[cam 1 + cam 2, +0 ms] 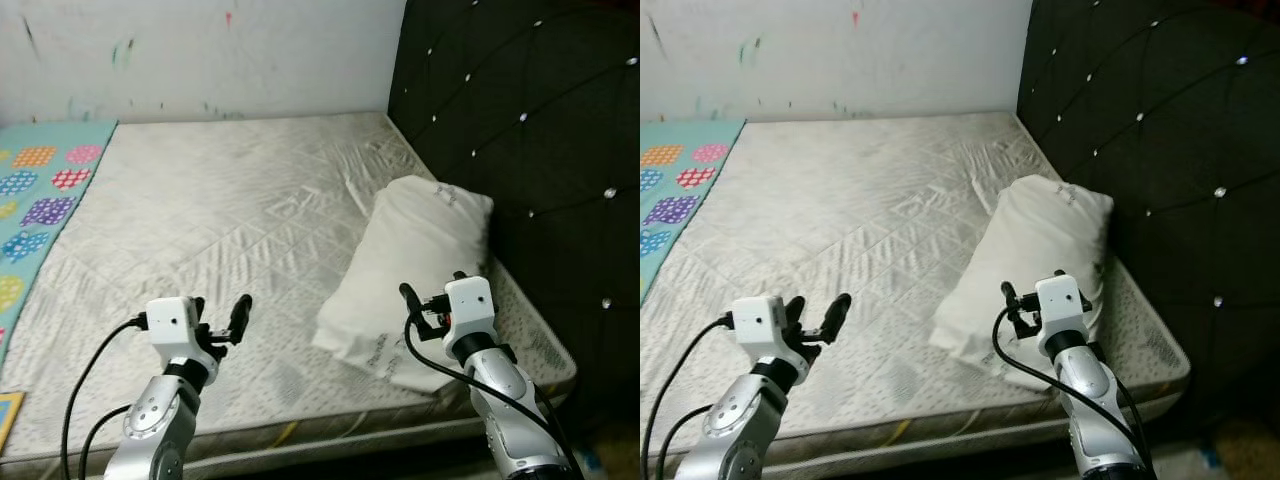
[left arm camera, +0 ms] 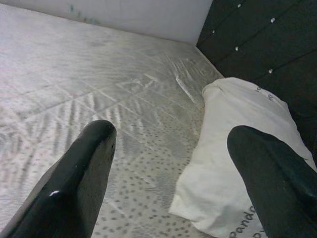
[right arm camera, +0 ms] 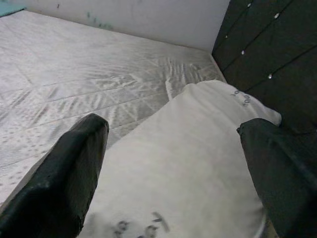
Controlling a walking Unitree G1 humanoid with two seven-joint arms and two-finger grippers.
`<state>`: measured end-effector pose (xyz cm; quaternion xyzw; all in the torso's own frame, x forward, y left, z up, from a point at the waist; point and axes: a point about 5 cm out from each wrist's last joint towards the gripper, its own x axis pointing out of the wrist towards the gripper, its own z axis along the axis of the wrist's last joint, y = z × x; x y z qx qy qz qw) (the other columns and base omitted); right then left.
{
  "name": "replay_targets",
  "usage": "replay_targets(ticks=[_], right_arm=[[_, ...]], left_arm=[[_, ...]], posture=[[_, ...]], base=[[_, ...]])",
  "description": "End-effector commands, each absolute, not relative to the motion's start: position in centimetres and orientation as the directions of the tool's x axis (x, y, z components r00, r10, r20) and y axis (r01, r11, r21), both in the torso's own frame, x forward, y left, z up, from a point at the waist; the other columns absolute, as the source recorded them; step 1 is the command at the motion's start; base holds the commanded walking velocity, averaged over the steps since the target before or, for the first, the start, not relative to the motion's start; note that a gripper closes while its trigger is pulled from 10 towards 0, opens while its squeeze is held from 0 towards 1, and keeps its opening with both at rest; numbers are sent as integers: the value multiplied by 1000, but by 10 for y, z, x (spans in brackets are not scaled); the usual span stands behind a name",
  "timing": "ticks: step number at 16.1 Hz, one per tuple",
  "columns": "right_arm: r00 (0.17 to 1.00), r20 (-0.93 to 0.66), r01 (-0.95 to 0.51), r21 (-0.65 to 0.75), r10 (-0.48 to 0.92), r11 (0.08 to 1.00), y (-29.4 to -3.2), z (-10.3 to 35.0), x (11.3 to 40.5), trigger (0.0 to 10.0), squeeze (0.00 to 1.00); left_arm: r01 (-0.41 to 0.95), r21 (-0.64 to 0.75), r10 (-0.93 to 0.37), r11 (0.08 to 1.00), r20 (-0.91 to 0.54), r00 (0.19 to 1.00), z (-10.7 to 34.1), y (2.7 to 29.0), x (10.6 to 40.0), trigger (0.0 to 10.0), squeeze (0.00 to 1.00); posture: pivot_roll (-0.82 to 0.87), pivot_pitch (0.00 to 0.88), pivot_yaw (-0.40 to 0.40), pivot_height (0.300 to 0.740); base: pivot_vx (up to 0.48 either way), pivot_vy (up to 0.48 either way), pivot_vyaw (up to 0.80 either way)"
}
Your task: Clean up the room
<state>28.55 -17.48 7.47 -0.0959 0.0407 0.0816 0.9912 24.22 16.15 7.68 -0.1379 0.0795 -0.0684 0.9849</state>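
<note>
Pillow (image 1: 415,268), white with dark print on its case, lies on the bare quilted mattress (image 1: 220,220) close beside the black tufted headboard (image 1: 530,150). My right gripper (image 3: 171,163) hovers well above its near end, fingers (image 3: 64,178) spread wide. My left gripper (image 2: 168,173) hangs above the mattress (fingers apart too). A patterned teal sheet (image 1: 40,200) lies along the mattress's far left.

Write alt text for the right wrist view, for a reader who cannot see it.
The open right gripper hovers high above a white pillow, one black finger to each side of it. The pillow lies on a bare quilted mattress, beside a black tufted headboard and a white wall.
</note>
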Motion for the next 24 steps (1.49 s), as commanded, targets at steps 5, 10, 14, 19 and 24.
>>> replay_targets(ticks=[5, 10, 14, 19, 24], right_arm=[[985, -91, -162, -195, 146, 967, -181, 77, 287, 10000, 0], [984, -97, -167, -189, 151, 968, -181, 75, 285, 10000, 0], [982, -101, -177, -207, 159, 962, -180, 75, 285, 10000, 0], [981, -96, -185, -198, 169, 963, -178, 75, 285, 10000, 0], [982, -96, -179, -193, 163, 965, -179, 75, 285, 10000, 0]], left_arm=[[138, -292, -182, 946, -130, 975, 78, 154, 244, 10000, 0], [121, -297, -166, 947, -130, 978, 77, 155, 244, 10000, 0], [127, -303, -171, 945, -124, 977, 78, 155, 243, 10000, 0], [151, -310, -191, 939, -100, 977, 80, 153, 243, 10000, 0], [168, -315, -206, 934, -92, 974, 81, 152, 243, 10000, 0]], posture=[[-87, 0, -8, 740], [-89, 0, -6, 740], [-89, 0, -5, 740], [-88, 0, -4, 740], [-90, 0, -4, 740]], base=[[0, -480, 0], [0, -64, 0], [0, 0, 0], [49, 0, 723], [307, 0, 0]])
